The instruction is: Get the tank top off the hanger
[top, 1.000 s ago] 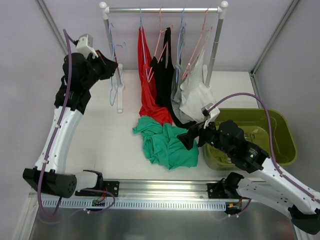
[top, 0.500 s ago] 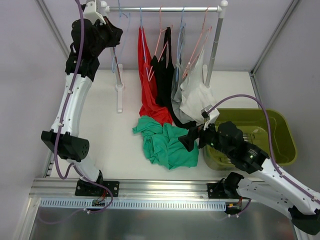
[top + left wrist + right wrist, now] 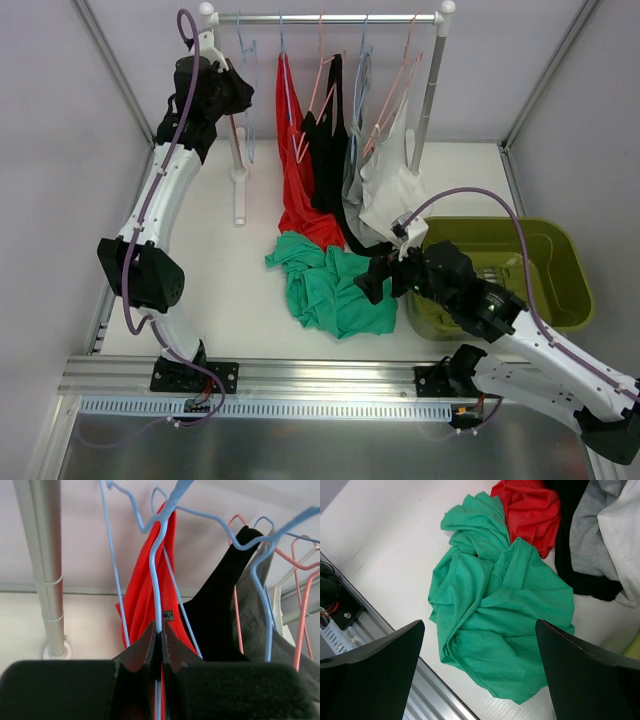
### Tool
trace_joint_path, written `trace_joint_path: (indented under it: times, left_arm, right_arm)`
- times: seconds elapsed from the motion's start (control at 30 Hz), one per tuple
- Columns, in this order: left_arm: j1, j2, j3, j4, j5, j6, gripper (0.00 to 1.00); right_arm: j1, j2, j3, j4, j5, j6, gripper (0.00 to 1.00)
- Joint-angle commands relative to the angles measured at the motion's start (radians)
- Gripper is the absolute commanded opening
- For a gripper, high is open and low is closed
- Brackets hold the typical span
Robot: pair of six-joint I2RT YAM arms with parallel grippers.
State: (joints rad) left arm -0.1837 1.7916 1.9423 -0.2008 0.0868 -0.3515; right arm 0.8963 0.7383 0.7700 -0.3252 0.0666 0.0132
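Observation:
A green tank top (image 3: 335, 285) lies crumpled on the white table, off any hanger; it fills the right wrist view (image 3: 500, 615). My left gripper (image 3: 238, 92) is raised by the rack's left post and is shut on the wire of a bare blue hanger (image 3: 248, 110), whose hook reaches up to the rail (image 3: 330, 18). In the left wrist view my left gripper (image 3: 160, 637) pinches that blue hanger (image 3: 159, 570). My right gripper (image 3: 375, 278) hovers open and empty high above the tank top's right edge, wide apart in the right wrist view (image 3: 479, 625).
Red (image 3: 295, 180), black (image 3: 325, 160), grey (image 3: 355, 175) and white (image 3: 395, 190) garments hang on blue and pink hangers, their hems on the table. An olive bin (image 3: 560, 260) stands at the right. The rack's posts (image 3: 428, 90) stand at the back.
My left arm has moved the blue hanger toward the back, over to the rail. My right gripper has come down slightly over the tank top.

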Motion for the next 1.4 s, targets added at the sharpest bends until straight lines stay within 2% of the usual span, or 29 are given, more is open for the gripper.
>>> trace_joint_path:
  times: [0.0,0.03,0.1,0.13,0.2,0.23,0.3,0.33,0.47,0.63,0.7,0.8,0.83,0.9,0.93,1.13,1.27,1.37]
  left_arm:
    - [0.0,-0.11,-0.1,0.026,-0.079,-0.061,0.03]
    - [-0.002,-0.147,-0.118,0.026,-0.081,-0.064,0.23]
    - [-0.002,-0.185,-0.151,0.029,-0.111,-0.063,0.35]
    - [-0.002,-0.225,-0.161,0.028,-0.113,-0.061,0.53]
    - [-0.002,-0.27,-0.184,0.026,-0.105,-0.049,0.79]
    - [-0.002,-0.325,-0.196,0.024,-0.101,-0.041,0.98]
    - [-0.002,-0.394,-0.259,0.023,-0.101,-0.034,0.99]
    - [-0.002,-0.476,-0.291,0.021,-0.111,-0.037,0.99]
    - [-0.002,-0.714,-0.532,0.012,-0.176,-0.058,0.99]
    - [0.0,-1.067,-0.758,-0.043,-0.236,-0.075,0.99]
    - [-0.002,-1.145,-0.821,-0.09,-0.24,-0.064,0.99]
    - [-0.002,-1.256,-0.847,-0.188,-0.228,-0.04,0.98]
    - [-0.002,-1.296,-0.849,-0.212,-0.223,-0.034,0.99]
    - [-0.002,-1.346,-0.847,-0.267,-0.204,-0.018,0.99]
    - [-0.002,-1.362,-0.847,-0.279,-0.191,-0.011,0.99]
    - [-0.002,-1.448,-0.927,-0.301,-0.101,0.086,0.99]
    - [-0.002,-1.506,-1.098,-0.301,-0.157,0.089,0.99]
    - [-0.002,-1.517,-1.154,-0.305,-0.182,0.1,0.99]
  right_arm:
    - [-0.002,0.085,0.008,0.057,0.003,-0.038,0.99]
    - [0.0,0.113,0.017,0.061,-0.007,-0.038,0.99]
    - [-0.002,0.215,0.053,0.077,-0.019,-0.033,0.99]
    - [0.0,0.257,0.07,0.081,-0.031,-0.029,1.0]
    - [0.009,0.346,0.107,0.089,-0.031,-0.022,1.0]
    - [0.018,0.439,0.148,0.09,-0.016,-0.022,0.99]
    - [0.048,0.531,0.192,0.089,0.024,-0.019,0.99]
    - [0.058,0.617,0.224,0.089,0.063,0.016,1.0]
    - [0.093,0.786,0.276,0.066,0.153,0.102,0.99]
    - [0.18,0.907,0.281,0.032,0.246,0.157,1.0]
    - [0.205,0.935,0.264,0.037,0.249,0.182,0.97]
    - [0.214,0.957,0.229,0.072,0.204,0.2,0.75]
    - [0.216,0.954,0.216,0.086,0.193,0.206,0.53]
    - [0.219,0.922,0.195,0.11,0.191,0.223,0.26]
    - [0.222,0.906,0.193,0.11,0.211,0.223,0.01]
    - [0.228,0.709,0.204,0.109,0.234,0.148,0.0]
    - [0.227,0.529,0.235,0.103,0.223,0.058,0.0]
    - [0.227,0.413,0.313,0.042,0.251,-0.005,0.0]
